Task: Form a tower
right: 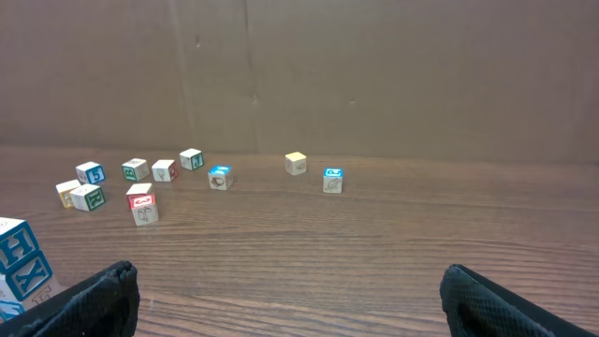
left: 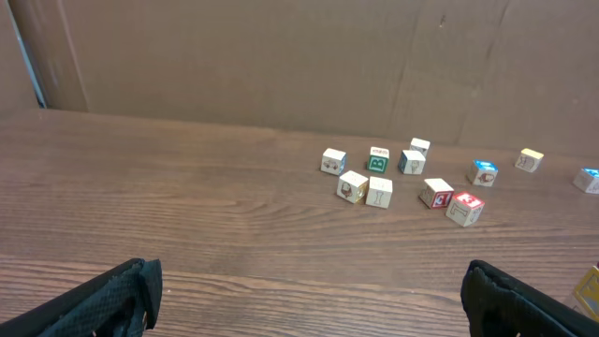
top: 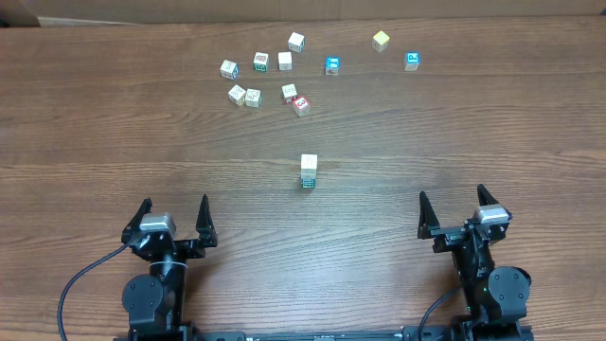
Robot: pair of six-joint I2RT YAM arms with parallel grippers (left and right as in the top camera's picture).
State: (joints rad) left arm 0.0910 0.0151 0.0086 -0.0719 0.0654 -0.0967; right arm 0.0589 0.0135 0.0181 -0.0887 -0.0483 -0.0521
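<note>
Left claw [top: 174,204] and right claw [top: 453,194] gape; the tower [top: 309,171] stands pale, green-printed low.

I see my left gripper [left: 309,295] spread wide over the wooden surface [left: 168,206]. Loose cubes [left: 379,191] lie scattered ahead to the right, before a brown wall [left: 281,65].

Brown wood-grain table [top: 114,123]. Bears a narrow cube tower [top: 309,171] near the middle. Carries loose printed cubes [top: 260,63] scattered farther back.
</note>
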